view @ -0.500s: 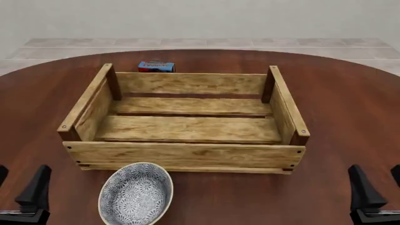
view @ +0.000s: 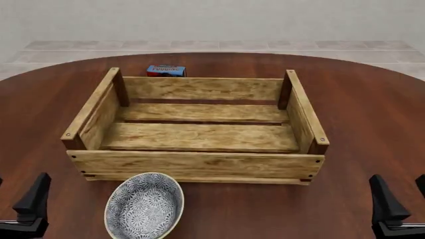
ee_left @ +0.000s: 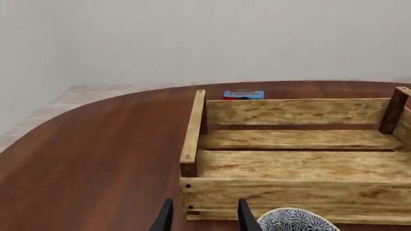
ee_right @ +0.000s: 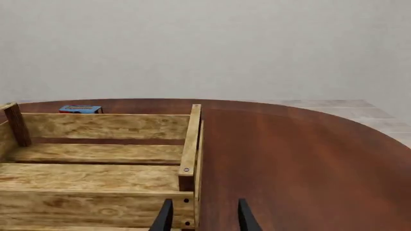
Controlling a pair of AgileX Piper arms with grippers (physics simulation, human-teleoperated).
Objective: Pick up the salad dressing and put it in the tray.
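Left end effector (view: 13,199) shifted left; one tray (view: 192,164), one bowl (view: 145,205).

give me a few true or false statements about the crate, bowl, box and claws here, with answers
1. The tray holds nothing inside. True.
2. The patterned bowl sits inside the tray. False: it rests on the table outside the tray's near wall, toward the left arm's side.
3. The blue-and-red box lies beyond the tray's far wall. True.
4. The left claw grips the salad dressing. False: it holds nothing, and no bottle shows in any view.
5. The right claw hangs over the tray's middle. False: it sits at the near edge, off the tray's right side.
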